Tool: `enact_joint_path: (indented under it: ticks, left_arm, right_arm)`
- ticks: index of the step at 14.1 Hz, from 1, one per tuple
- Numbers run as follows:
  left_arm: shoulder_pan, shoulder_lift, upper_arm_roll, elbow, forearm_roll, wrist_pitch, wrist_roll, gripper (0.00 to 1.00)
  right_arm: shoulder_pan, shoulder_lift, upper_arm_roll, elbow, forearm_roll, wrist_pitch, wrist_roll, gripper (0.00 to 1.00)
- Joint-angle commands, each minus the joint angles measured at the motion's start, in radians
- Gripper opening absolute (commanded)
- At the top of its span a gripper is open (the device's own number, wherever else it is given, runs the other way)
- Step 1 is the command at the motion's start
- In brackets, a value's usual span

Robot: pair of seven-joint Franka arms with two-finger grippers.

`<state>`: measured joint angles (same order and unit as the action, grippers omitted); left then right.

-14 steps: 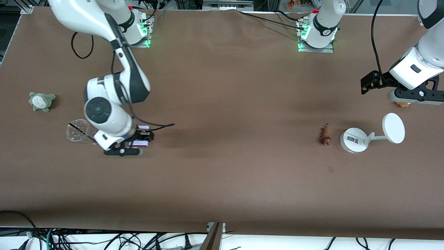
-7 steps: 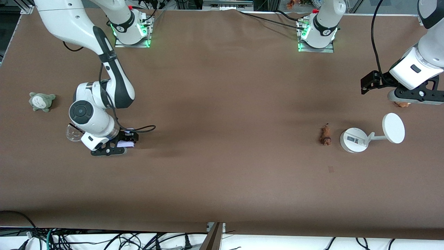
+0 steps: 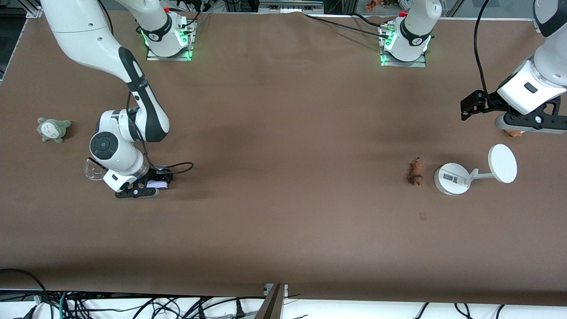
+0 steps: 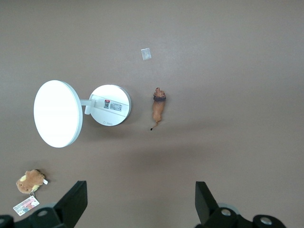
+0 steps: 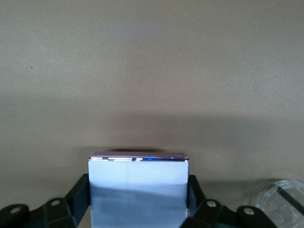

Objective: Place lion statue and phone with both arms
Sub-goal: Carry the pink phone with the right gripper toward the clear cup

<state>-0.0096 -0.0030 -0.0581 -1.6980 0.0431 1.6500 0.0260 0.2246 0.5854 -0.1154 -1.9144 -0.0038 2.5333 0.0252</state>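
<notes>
1. Front view: the right gripper (image 3: 146, 188), at the frame's lower left, is clamped on the phone (image 3: 158, 184) just above the table (image 3: 283, 230); lower it level before releasing. It has shifted leftward since the earlier frame. The lion (image 3: 415, 172) lies centre-right beside the stand (image 3: 452, 178).
2. Left wrist view: the left gripper (image 4: 137, 204) waits open above the lion (image 4: 158, 105), unchanged.
3. Right wrist view: the phone (image 5: 137, 190) fills the jaws; a glass (image 5: 280, 204) sits at lower right.

Two plush toys (image 3: 53, 129), one lion statue (image 3: 415, 173), one phone (image 5: 137, 190), one stand (image 3: 452, 178), one glass (image 3: 91, 169).
</notes>
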Motion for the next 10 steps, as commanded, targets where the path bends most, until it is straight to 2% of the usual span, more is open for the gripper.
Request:
enact_joint_path:
  ticks: [1, 2, 3, 4, 5, 6, 7, 8, 9, 10]
  left_arm:
    - [-0.004, -0.003, 0.003, -0.002, 0.008, -0.002, -0.006, 1.00]
    - [-0.004, -0.002, 0.003, -0.002, 0.008, -0.006, -0.006, 1.00]
    - [-0.004, -0.003, 0.003, -0.002, 0.008, -0.007, -0.006, 1.00]
    - [-0.004, -0.003, 0.003, -0.002, 0.008, -0.007, -0.008, 1.00]
    - [-0.004, -0.003, 0.003, -0.002, 0.008, -0.007, -0.008, 1.00]
    - [-0.004, -0.003, 0.003, -0.002, 0.008, -0.007, -0.008, 1.00]
    - [-0.004, -0.003, 0.003, -0.002, 0.008, -0.010, -0.009, 1.00]
    - [-0.004, -0.003, 0.003, -0.002, 0.008, -0.010, -0.009, 1.00]
    - [-0.004, -0.003, 0.003, -0.002, 0.008, -0.010, -0.009, 1.00]
    - [-0.004, -0.003, 0.003, -0.002, 0.008, -0.010, -0.009, 1.00]
  right_arm:
    - [-0.013, -0.003, 0.011, -0.018, 0.021, 0.039, -0.027, 0.34]
    - [-0.014, 0.004, 0.011, -0.017, 0.021, 0.050, -0.027, 0.38]
    - [-0.016, 0.008, 0.011, -0.017, 0.021, 0.056, -0.027, 0.52]
    - [-0.019, 0.010, 0.011, -0.015, 0.021, 0.058, -0.028, 0.56]
    - [-0.022, 0.010, 0.011, -0.014, 0.019, 0.058, -0.028, 0.63]
    - [-0.028, 0.010, 0.011, -0.012, 0.021, 0.058, -0.042, 0.63]
    - [-0.034, 0.010, 0.011, -0.012, 0.021, 0.058, -0.054, 0.68]
    - [-0.039, 0.010, 0.013, -0.011, 0.021, 0.058, -0.054, 0.93]
    - [-0.040, 0.010, 0.014, -0.011, 0.021, 0.058, -0.054, 1.00]
    - [-0.039, 0.010, 0.014, -0.009, 0.021, 0.056, -0.054, 1.00]
